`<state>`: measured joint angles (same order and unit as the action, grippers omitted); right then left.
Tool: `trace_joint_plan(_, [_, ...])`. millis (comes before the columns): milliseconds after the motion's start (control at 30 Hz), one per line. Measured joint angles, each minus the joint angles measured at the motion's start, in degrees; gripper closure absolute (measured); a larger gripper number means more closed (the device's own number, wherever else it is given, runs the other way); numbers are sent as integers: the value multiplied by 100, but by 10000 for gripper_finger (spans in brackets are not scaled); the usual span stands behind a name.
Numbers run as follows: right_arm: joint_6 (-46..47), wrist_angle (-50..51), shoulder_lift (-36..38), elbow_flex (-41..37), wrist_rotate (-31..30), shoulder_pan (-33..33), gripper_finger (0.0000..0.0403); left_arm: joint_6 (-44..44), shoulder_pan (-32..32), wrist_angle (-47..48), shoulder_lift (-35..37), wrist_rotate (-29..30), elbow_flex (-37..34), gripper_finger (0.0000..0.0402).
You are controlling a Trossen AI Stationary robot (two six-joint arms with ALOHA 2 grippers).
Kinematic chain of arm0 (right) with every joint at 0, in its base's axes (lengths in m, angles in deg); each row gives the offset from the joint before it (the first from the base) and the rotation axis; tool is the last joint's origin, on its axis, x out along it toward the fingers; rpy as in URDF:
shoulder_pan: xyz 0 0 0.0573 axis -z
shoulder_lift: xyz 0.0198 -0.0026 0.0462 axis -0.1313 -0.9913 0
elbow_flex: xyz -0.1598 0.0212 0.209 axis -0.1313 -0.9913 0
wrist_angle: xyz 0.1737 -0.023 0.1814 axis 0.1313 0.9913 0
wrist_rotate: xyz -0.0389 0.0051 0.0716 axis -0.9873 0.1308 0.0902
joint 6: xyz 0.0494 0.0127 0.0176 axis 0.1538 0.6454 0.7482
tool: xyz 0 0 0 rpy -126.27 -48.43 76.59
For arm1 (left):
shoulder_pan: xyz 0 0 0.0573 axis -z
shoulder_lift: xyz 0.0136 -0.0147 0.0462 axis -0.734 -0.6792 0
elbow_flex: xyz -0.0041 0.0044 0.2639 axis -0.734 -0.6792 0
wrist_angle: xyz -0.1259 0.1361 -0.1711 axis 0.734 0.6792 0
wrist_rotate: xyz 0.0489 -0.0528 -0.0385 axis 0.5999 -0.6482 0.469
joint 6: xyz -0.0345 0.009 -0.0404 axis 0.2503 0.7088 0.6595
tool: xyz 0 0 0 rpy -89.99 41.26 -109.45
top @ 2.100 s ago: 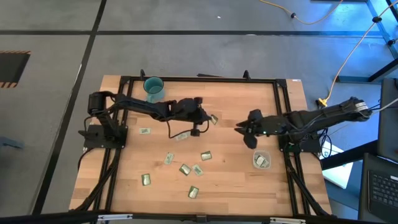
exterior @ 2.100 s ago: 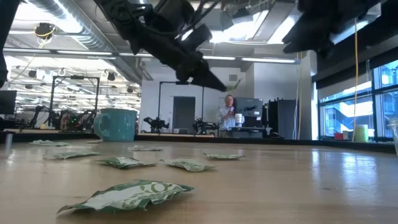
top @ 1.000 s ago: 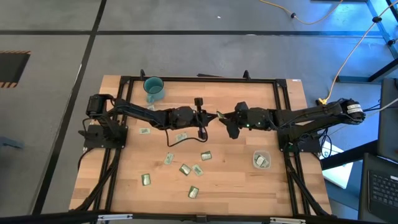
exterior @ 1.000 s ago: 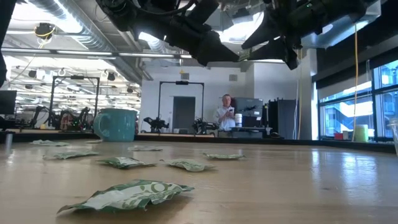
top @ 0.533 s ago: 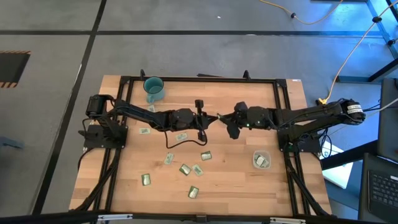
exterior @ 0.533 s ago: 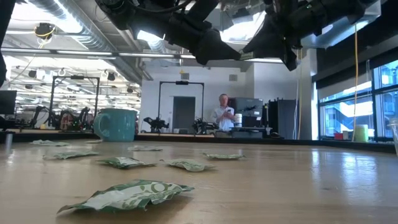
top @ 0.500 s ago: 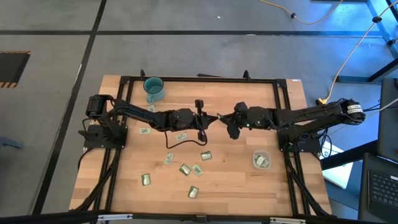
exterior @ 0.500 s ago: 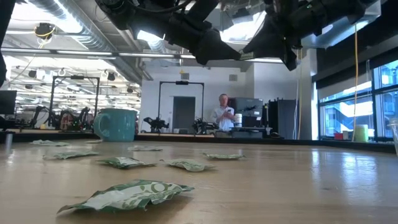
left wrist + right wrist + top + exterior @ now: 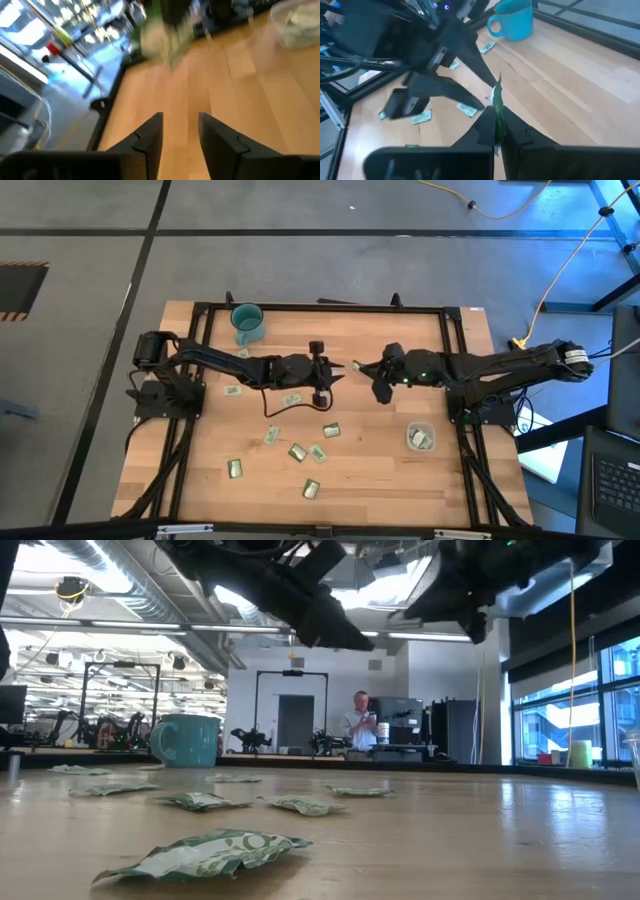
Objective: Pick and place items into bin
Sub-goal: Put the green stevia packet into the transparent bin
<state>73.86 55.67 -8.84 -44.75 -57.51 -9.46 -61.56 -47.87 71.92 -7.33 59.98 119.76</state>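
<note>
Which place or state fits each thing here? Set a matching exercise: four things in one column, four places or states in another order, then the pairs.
1. left gripper
2. right gripper
3. teal mug
4. clear bin

A. near the table's far left corner
B. shut on a packet, above mid-table
C. open, holding nothing
D. beside the right arm's base, packets inside

Pairs: 1-C, 2-B, 3-A, 4-D

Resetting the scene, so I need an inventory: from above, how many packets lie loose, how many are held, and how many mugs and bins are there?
Loose packets on the table: 9
Held packet in the right pincer: 1
Teal mug: 1
Clear bin: 1 (its contents cannot be counted)
Total: 12
</note>
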Motion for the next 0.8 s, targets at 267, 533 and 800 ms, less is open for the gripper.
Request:
trace_joint_plan(267, [901, 2109, 1336, 7, 1264, -1, 396, 627, -154, 1548, 372, -456, 4, 271])
trace_joint_plan(533, [2358, 4641, 2053, 7, 3538, -428, 396, 1002, -312, 2055, 449, -943, 0, 284])
trace_joint_plan(800, [3033, 5060, 2005, 7, 3797, -1066, 395, 1006, -327, 2066, 449, -944, 0, 294])
